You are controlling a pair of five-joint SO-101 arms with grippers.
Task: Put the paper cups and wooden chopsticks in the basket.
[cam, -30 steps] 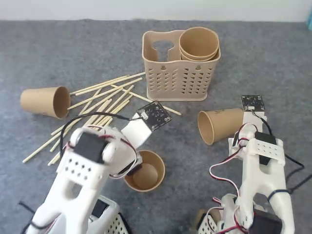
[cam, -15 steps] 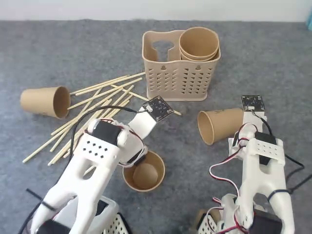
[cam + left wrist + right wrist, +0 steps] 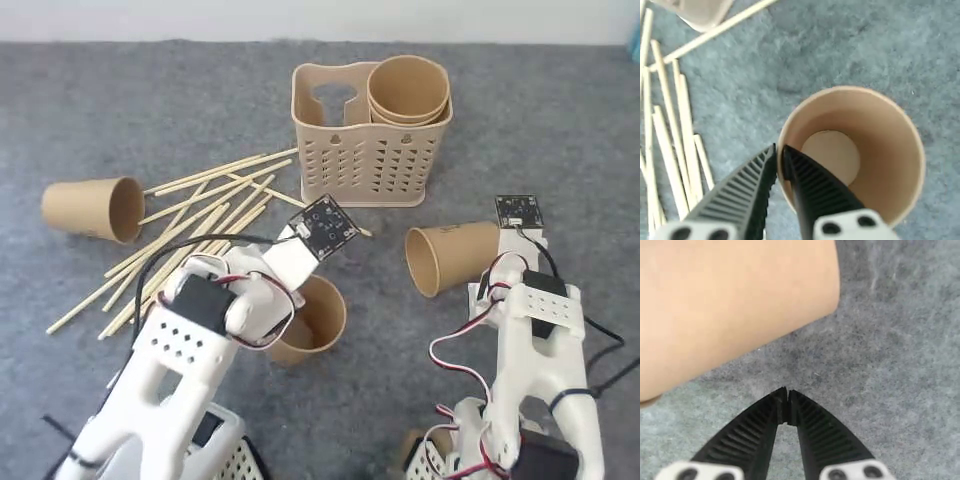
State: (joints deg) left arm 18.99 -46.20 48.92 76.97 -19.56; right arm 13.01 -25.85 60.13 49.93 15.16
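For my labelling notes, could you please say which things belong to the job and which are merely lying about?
Job: basket, nested cups inside, chopsticks, side-lying cup beside them, another cup near right gripper, held cup in left gripper.
Other: grey mat, cables.

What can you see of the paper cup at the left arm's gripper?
The paper cup is plain brown paper: a tapered round wall, thin rim, paler flat bottom, empty inside. It is tilted, mouth upward, over the grey carpet in front of the basket. The left gripper is shut on its rim, one finger inside the wall, one outside. The wooden chopsticks lie beside it, apart.
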